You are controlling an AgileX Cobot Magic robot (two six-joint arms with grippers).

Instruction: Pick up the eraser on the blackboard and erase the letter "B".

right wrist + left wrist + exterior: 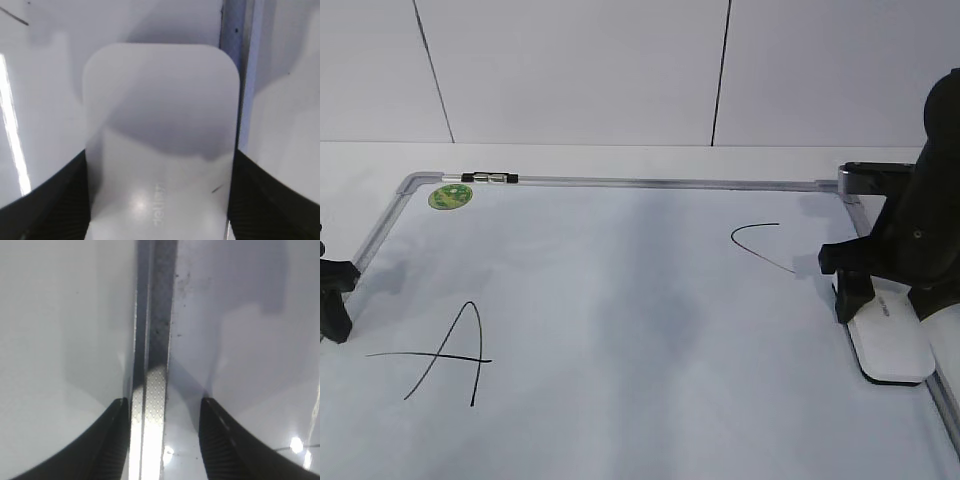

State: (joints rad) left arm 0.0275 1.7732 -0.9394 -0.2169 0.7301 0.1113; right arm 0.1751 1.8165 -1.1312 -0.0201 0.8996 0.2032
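The right gripper [160, 200] is down over the eraser [160, 135], with one black finger on each long side of it. The fingers [55, 205] sit right against the white block, so it looks gripped, but the wrist view does not show for sure that they squeeze it. The eraser lies flat at the right edge of the board [620, 300], just beside the grey frame [232, 60], and small grey letters show on its top. From the outside view the eraser [892, 345] pokes out below the right gripper [890, 300] toward the near side. A curved "C" [760, 245] is drawn on the board a little to the left of the gripper and farther back. The left gripper [162, 440] is open, with its two black fingers [112, 450] apart, one on each side of the frame strip [152, 365] at the left edge of the board. In the outside view only a small black part of the left gripper [335, 295] shows at the left edge. A big "A" [450, 350] is drawn near it. A round green sticker [450, 196] sits in the far left corner of the board. I cannot see the letter "B" in any view
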